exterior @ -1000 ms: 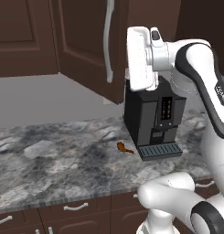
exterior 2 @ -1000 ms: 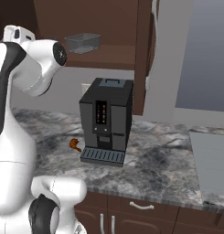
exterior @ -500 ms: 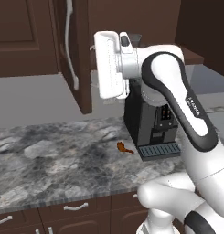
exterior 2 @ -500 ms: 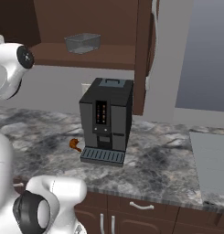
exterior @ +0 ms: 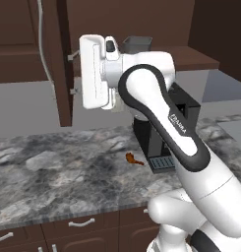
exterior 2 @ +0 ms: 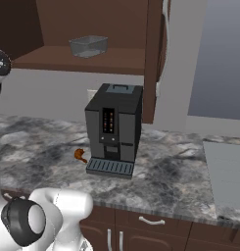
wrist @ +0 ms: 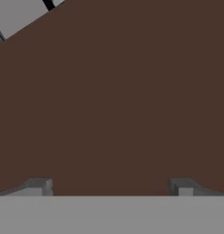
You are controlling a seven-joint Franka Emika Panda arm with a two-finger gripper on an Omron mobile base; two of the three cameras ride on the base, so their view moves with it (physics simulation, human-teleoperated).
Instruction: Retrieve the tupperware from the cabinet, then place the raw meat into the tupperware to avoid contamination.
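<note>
The cabinet point(exterior 2: 92, 60) stands open, and the small grey tupperware point(exterior 2: 88, 45) sits on its shelf; in the left base view the tupperware point(exterior: 136, 43) shows just behind my wrist. The raw meat point(exterior: 133, 158), a tiny orange-brown drumstick, lies on the marble counter in front of the coffee machine's left corner, and the right base view shows the raw meat point(exterior 2: 80, 155) as well. My gripper point(exterior: 72, 74) points left, open, its fingertips against the inner face of the left cabinet door point(exterior: 60, 64). In the hand view that brown door point(wrist: 113, 100) is close in front of the open gripper point(wrist: 109, 186), which holds nothing.
A tall black coffee machine point(exterior 2: 114, 128) stands on the counter point(exterior 2: 180, 176) under the shelf. The right cabinet door point(exterior 2: 153, 54) hangs open beside it. Drawers with curved handles point(exterior: 81, 223) run below the counter edge. A grey panel point(exterior 2: 227, 171) lies at the counter's right.
My hand has swung left, and the left cabinet door has swung further open with it. The tupperware and the meat have not moved.
</note>
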